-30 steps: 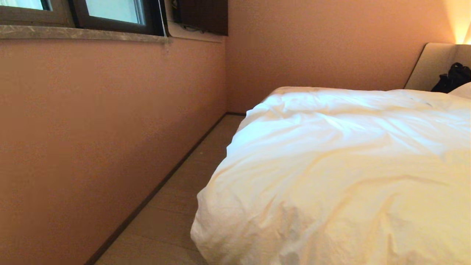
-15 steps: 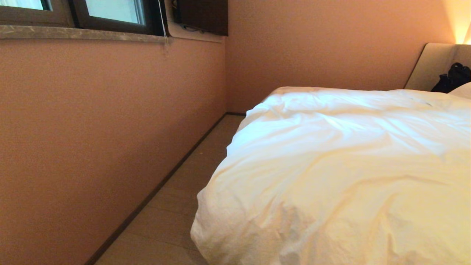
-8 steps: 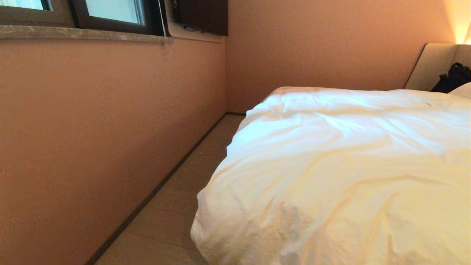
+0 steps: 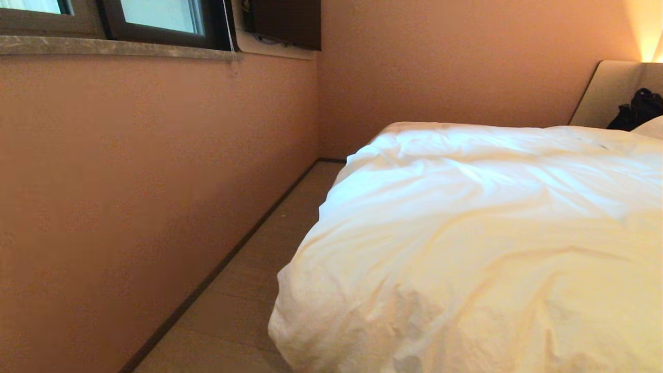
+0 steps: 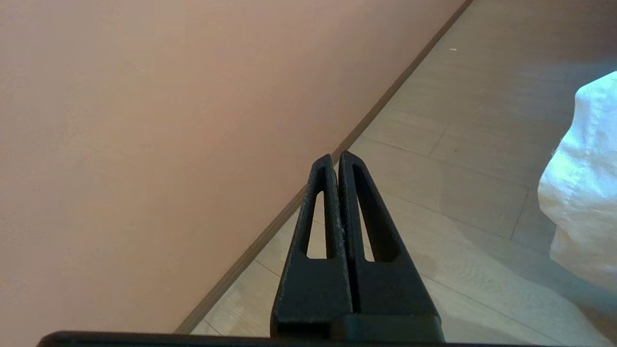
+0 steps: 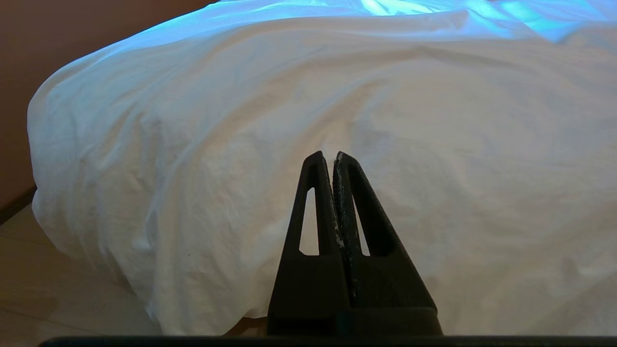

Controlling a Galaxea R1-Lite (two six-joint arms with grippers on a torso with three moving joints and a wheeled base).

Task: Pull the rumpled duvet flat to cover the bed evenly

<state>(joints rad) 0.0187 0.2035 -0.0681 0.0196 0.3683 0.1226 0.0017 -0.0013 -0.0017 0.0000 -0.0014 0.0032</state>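
Note:
The puffy white duvet [image 4: 481, 248] lies wrinkled over the bed and hangs down over its near corner; the mattress and base are hidden under it. The beige headboard [image 4: 608, 93] shows at the far right. Neither arm appears in the head view. My left gripper [image 5: 336, 156] is shut and empty, pointing at the floor by the wall, with the duvet's hanging corner [image 5: 585, 183] off to its side. My right gripper [image 6: 328, 155] is shut and empty, held short of the duvet's draped front [image 6: 313, 106].
A pink wall [image 4: 155, 181] with a window sill [image 4: 119, 46] runs along the left. A narrow strip of pale wood floor [image 4: 248, 290] lies between wall and bed. A black bag [image 4: 639, 109] and a white pillow [image 4: 653, 127] sit by the headboard.

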